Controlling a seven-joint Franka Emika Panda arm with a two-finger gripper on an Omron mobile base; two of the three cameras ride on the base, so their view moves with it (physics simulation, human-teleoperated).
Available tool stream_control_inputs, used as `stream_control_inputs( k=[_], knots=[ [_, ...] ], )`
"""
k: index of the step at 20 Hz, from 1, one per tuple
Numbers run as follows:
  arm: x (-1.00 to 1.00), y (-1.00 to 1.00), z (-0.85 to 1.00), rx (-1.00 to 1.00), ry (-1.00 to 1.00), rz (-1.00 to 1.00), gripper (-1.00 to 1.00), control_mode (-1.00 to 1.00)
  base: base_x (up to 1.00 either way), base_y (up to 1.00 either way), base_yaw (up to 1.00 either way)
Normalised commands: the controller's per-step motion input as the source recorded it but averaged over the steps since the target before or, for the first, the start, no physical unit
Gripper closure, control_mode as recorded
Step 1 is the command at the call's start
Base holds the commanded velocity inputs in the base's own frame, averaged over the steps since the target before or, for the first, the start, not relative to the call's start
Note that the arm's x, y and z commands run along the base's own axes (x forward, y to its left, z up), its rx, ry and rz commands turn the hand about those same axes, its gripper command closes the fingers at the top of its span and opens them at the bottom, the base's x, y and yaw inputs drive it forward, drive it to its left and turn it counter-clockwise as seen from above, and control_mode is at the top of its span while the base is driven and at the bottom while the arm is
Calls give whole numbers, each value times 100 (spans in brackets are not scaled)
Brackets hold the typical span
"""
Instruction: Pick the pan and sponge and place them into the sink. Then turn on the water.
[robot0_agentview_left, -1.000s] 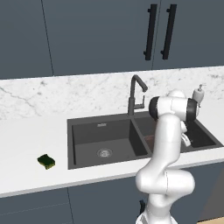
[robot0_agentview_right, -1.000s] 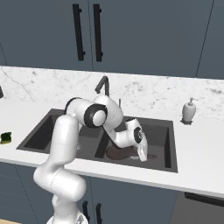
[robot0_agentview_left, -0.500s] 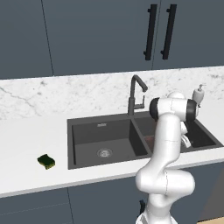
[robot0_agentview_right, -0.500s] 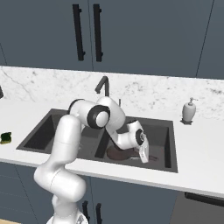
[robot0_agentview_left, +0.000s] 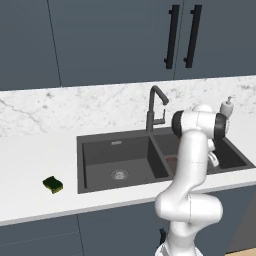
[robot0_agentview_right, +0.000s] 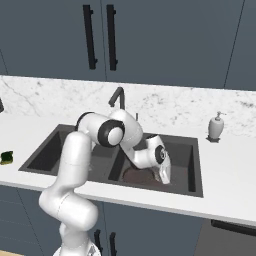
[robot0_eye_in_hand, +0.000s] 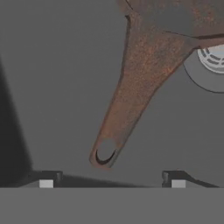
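The dark brown pan (robot0_agentview_right: 134, 175) lies on the floor of the sink's (robot0_agentview_right: 195, 162) right basin. In the hand view its long handle (robot0_eye_in_hand: 131, 96) runs down to a hanging hole just above my finger tips, and the round drain (robot0_eye_in_hand: 213, 57) shows beside it. My gripper (robot0_agentview_right: 164, 177) is low in that basin, over the handle's end. It is open (robot0_eye_in_hand: 111, 183), with the tips wide apart and nothing between them. The green and yellow sponge (robot0_agentview_left: 53, 184) sits on the counter left of the sink (robot0_agentview_left: 115, 147). From the dark arched faucet (robot0_agentview_left: 155, 107) no water runs.
A white soap dispenser (robot0_agentview_right: 216, 127) stands on the counter at the sink's right rear corner. The faucet (robot0_agentview_right: 118, 98) rises behind the centre divider. Dark cabinets with black handles hang above the marble backsplash.
The jaws have opened and let go of the pan's handle. The pan stays on the floor of the right basin. The arm has barely moved.
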Motion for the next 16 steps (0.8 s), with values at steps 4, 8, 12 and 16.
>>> stream_control_inputs(
  k=[4,8,12,16],
  knots=[
    [-23,-3,54,4,-9,0,-100,-100,0,0,0],
    [-47,0,81,10,-15,1,-100,-100,0,0,0],
    [-56,0,89,5,-24,2,-100,-100,0,0,0],
    [-77,6,87,0,-30,4,-100,-100,0,0,0]
  ],
)
